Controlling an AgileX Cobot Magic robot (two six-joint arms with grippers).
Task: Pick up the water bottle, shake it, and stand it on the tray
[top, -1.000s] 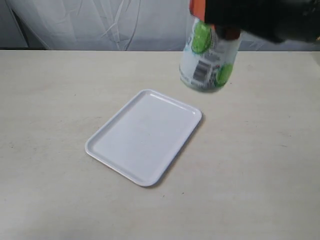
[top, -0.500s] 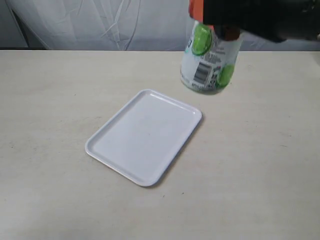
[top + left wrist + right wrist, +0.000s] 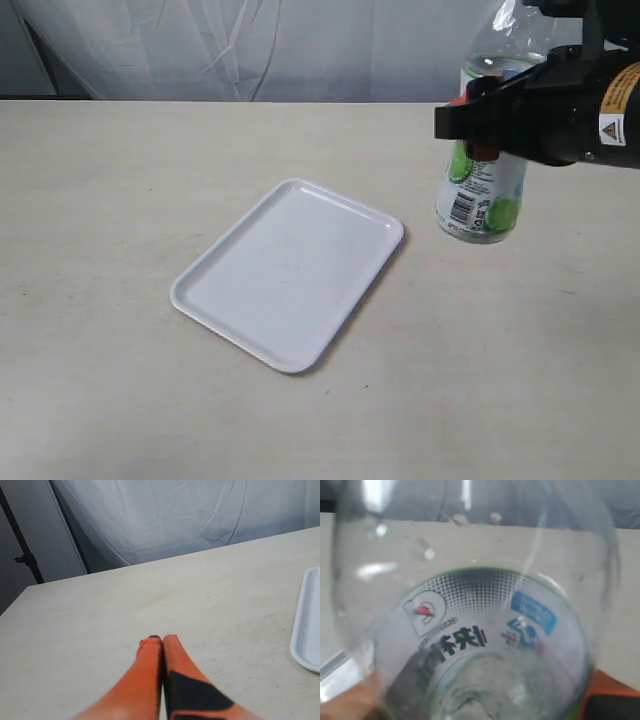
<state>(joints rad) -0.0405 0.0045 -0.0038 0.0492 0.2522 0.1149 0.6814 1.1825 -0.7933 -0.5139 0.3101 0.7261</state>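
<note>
Right pincer [image 3: 478,125]: clamped on clear plastic green-labelled water bottle [image 3: 482,205], upright.
Left pincer [image 3: 162,645]: pressed together.
Flat white rectangular tray [image 3: 290,270]: apart from bottle.

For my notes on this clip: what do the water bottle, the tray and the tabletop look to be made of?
The water bottle looks like thin clear plastic, glossy: the backdrop shows through it, and it carries a printed film label. The tray is probably white plastic, smooth, with a soft sheen and a moulded rim. The table has a pale matte top with faint specks; whether laminate or wood, I cannot tell.
</note>
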